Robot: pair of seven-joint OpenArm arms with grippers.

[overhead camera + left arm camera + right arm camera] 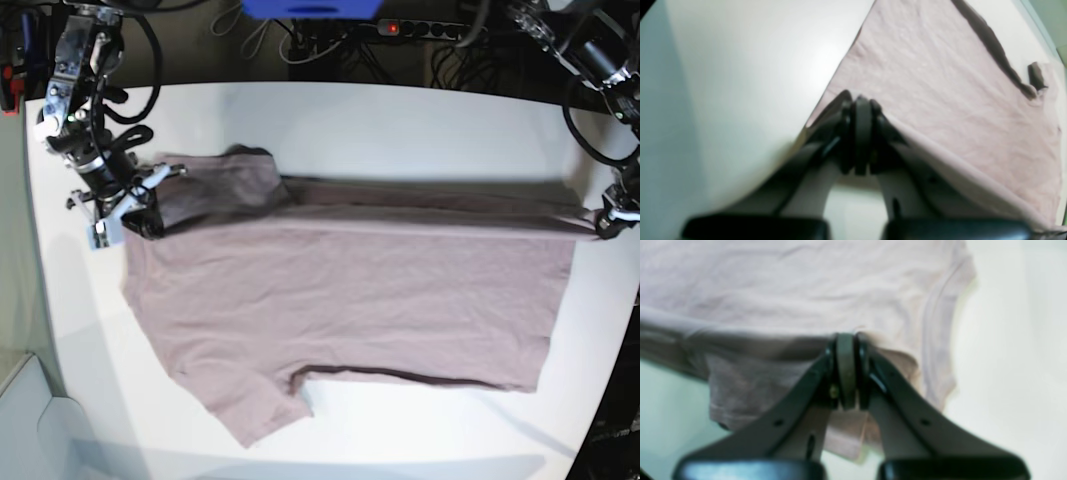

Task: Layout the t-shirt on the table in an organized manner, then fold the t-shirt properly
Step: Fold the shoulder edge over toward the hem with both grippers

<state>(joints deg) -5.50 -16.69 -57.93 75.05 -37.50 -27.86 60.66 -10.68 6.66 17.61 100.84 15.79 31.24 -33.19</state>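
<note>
T-shirt held partly lifted off white worktop, long axis running frame left to right, collar end left, hem right, left pincer clamped on hem corner, right pincer clamped on shoulder fold

White table, mauve t-shirt partly lifted off it
</note>
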